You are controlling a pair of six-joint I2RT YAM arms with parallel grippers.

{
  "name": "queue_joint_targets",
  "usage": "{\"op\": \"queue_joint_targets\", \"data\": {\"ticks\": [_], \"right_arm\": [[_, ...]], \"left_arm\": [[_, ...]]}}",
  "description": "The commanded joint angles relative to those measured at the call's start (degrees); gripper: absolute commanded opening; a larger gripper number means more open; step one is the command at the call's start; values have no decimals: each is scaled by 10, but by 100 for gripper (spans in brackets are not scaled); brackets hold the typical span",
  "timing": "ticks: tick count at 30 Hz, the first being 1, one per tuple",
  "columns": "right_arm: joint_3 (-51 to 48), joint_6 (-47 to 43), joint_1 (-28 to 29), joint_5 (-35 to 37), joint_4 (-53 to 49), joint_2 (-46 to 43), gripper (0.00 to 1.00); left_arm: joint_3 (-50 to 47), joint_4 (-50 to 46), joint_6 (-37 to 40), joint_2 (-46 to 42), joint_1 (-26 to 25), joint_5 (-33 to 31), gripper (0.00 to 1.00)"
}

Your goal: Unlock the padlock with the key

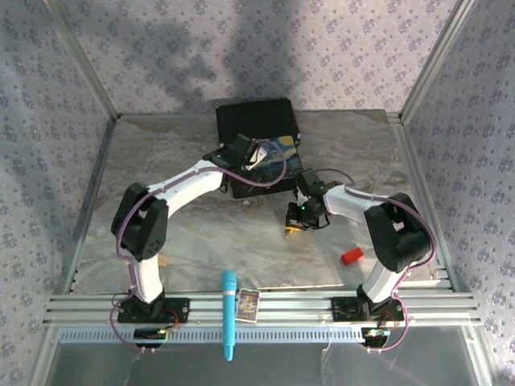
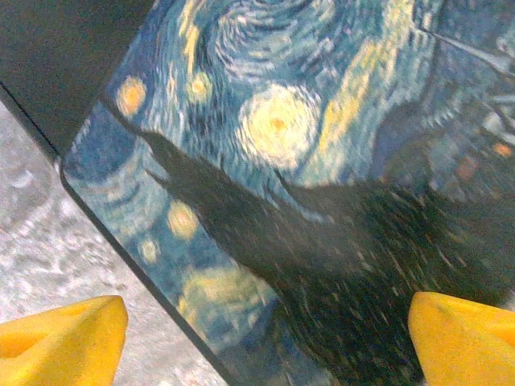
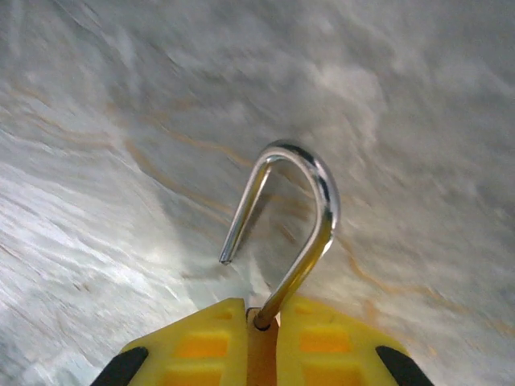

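Showing its silver shackle free at one end, the brass padlock [image 3: 261,354] is pinched by the right gripper [image 3: 261,318], held low over the marble table [image 3: 96,121] right of centre. The left gripper [image 2: 265,338] is held wide, empty, above the far painted box [image 2: 273,129].

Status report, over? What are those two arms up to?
Left gripper open, over the painted box. Right gripper shut on the padlock, one shackle leg free of the body. Nothing seen in the way.
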Motion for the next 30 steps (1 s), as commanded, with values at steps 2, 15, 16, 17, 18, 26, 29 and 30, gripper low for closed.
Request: {"op": "queue_joint_targets", "data": {"ticks": [2,15,16,17,18,26,29,30], "right_arm": [[-13,-56,-5,82,-207,27,25],[51,-59,13,158,-234,-9,53],[49,-58,12,150,-226,-18,57],[48,-59,12,138,-217,-27,59],[48,-60,12,124,-206,-35,61],[55,-63,13,184,-168,-108,99],[67,-66,12,273,-162,-149,99],[70,-74,11,318,-156,-163,99]], "left_arm": [[-44,35,-70,-84,14,64,92],[-128,61,-104,-166,21,33,93],[-135,69,-111,-179,24,35,94],[-141,76,-117,-189,27,40,95],[-145,79,-120,-201,31,47,98],[-181,100,-166,-276,56,17,100],[-223,135,-210,-317,94,11,100],[-236,142,-224,-330,107,6,100]]}}
